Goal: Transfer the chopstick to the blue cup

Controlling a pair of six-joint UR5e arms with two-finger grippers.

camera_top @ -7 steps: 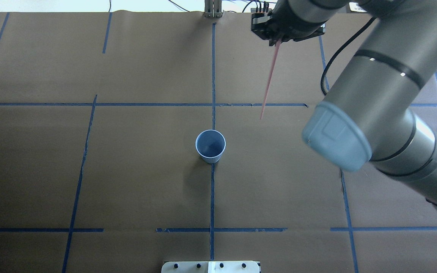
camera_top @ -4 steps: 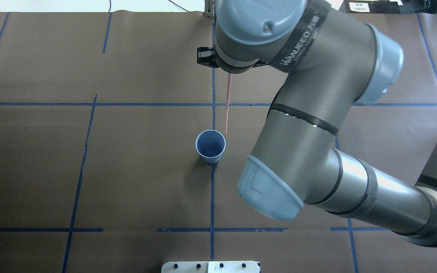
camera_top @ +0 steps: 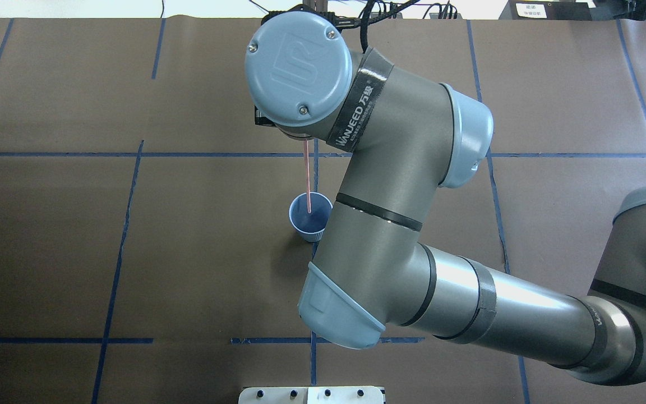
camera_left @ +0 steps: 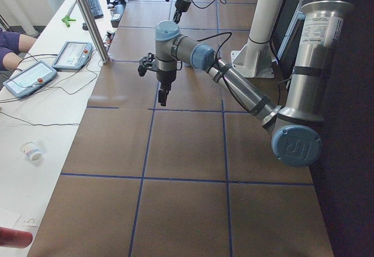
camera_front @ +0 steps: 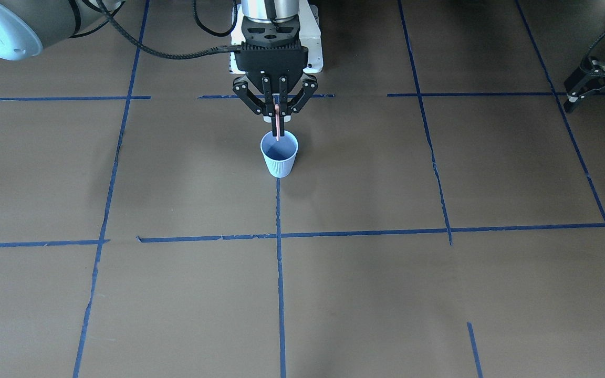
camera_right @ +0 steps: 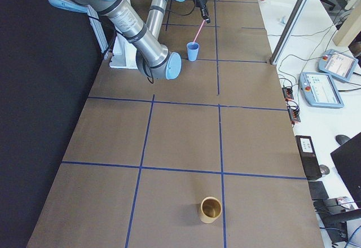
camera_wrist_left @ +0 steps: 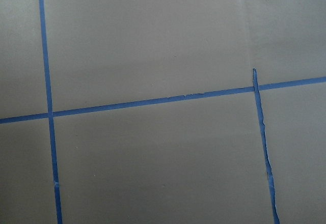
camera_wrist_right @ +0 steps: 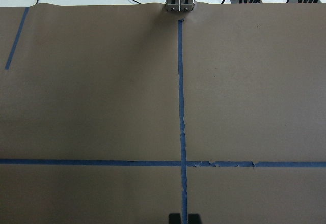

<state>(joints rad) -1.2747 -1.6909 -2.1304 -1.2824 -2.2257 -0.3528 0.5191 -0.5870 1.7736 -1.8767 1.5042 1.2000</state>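
The pale-blue ribbed cup (camera_front: pixel 279 156) stands upright near the table's middle, on a blue tape line; it also shows in the overhead view (camera_top: pixel 307 223) and the right side view (camera_right: pixel 193 51). My right gripper (camera_front: pixel 277 113) hangs straight above it, shut on one thin pinkish-red chopstick (camera_front: pixel 278 126). The stick (camera_top: pixel 307 179) points down and its lower tip is at the cup's mouth. In the overhead view the wrist hides the fingers. My left gripper (camera_front: pixel 596 107) is far off at the table's side, fingers spread, empty.
A tan cup (camera_right: pixel 210 209) stands alone at the table's right end. The right arm's elbow (camera_top: pixel 340 314) hangs over the table's near half. A white mount plate (camera_top: pixel 312 394) sits at the robot-side edge. Operator pendants (camera_right: pixel 324 87) lie beyond the far edge.
My right arm has swung left and nearer with the chopstick. The stick's tip moved from the far right of the cup to over the cup's mouth.
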